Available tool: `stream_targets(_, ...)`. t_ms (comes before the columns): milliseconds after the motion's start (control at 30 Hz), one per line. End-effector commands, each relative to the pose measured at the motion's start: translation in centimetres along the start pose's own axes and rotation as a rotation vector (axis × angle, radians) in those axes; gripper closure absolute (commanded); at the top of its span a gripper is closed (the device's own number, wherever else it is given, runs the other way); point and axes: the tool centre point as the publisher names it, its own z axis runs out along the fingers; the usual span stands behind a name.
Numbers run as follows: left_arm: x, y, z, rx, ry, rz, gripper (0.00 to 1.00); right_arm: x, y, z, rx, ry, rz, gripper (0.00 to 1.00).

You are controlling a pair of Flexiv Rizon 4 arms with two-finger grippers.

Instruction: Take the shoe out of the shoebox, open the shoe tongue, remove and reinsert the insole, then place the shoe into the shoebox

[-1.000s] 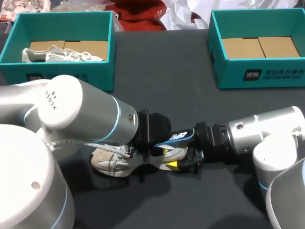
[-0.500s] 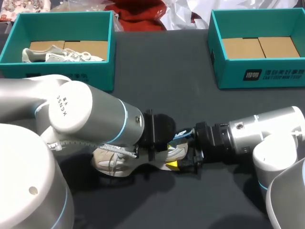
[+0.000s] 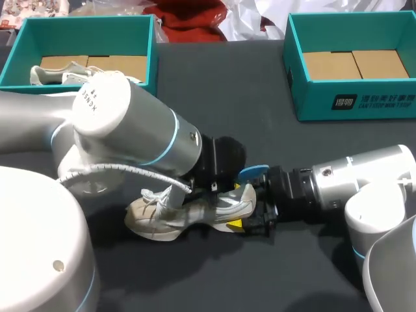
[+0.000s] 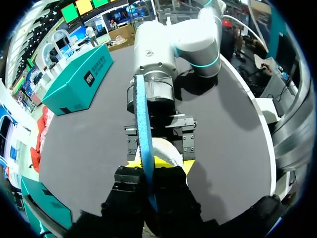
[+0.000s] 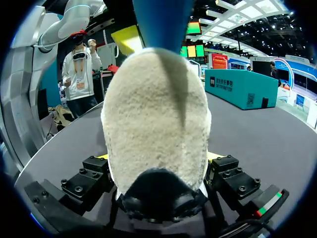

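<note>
While the pale shoe [image 3: 195,211] lies on the black counter [image 3: 221,91], the right tool [image 3: 248,208] clamps its heel from both sides. Just above that heel, the left tool [image 4: 148,182] is closed on a blue insole [image 4: 142,119], held on edge. Two teal shoeboxes [image 3: 351,101] stand well beyond the shoe, apart from it.

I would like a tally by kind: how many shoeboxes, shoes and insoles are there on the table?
Shoeboxes: 2, left shoebox and right shoebox
Shoes: 2, boxed shoe and gripped shoe
Insoles: 1, blue insole
Total: 5
</note>
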Motion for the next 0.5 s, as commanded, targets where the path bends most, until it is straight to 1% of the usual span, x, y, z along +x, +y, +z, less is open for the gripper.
stream_targets(33,-0.6,-1.2,-2.0,-0.011,0.082,-0.007,1.00,0.1,0.0,0.2,0.003,-0.002,0.001,1.00)
stream_targets(267,-0.8,-2.9,-4.1,0.000,0.144,-0.023,1.00,0.1,0.0,0.2,0.003,-0.002,0.001,1.00)
stream_targets(500,-1.5,-5.2,-6.1,0.037,0.274,-0.026,1.00,0.1,0.0,0.2,0.003,-0.002,0.001,1.00)
